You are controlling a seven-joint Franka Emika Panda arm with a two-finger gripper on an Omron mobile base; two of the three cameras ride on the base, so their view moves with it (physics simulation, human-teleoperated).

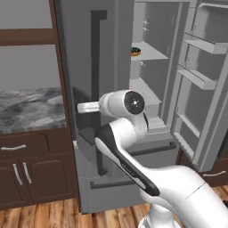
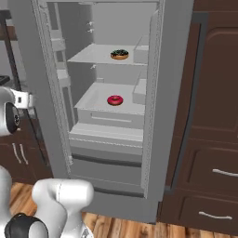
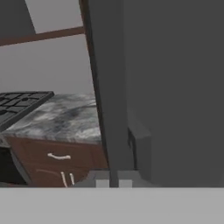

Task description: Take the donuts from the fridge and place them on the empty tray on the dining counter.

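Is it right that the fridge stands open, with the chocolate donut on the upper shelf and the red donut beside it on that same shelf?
Not quite. The fridge is open and the chocolate donut sits on the upper shelf, but the red donut lies on the shelf below it, as the right base view shows.

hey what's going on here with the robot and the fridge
The fridge has its right door swung open, and both donuts sit inside: the chocolate donut on an upper shelf, the red donut on the shelf below. The arm stands in front of the partly open left door, its gripper shut and holding nothing, pointed along the door's edge toward the marbled worktop. Neither donut has been picked up yet.
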